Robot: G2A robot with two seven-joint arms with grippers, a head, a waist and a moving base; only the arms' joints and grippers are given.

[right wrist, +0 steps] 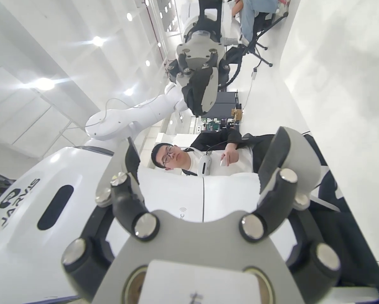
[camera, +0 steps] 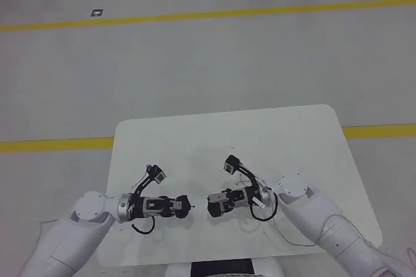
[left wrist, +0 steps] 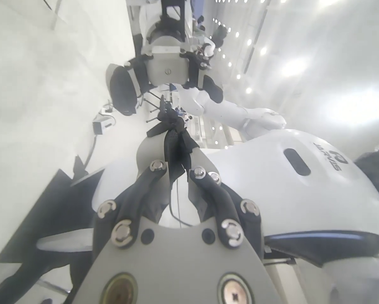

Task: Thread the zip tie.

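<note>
The left gripper (camera: 186, 206) and right gripper (camera: 211, 206) face each other, tips just apart, over the near part of the white table (camera: 229, 138). The left gripper's fingers are pressed together on a thin dark strand, apparently the zip tie (left wrist: 177, 197), which trails back between them toward the wrist. The right gripper's fingers (right wrist: 273, 159) stand wide apart, holding nothing.
</note>
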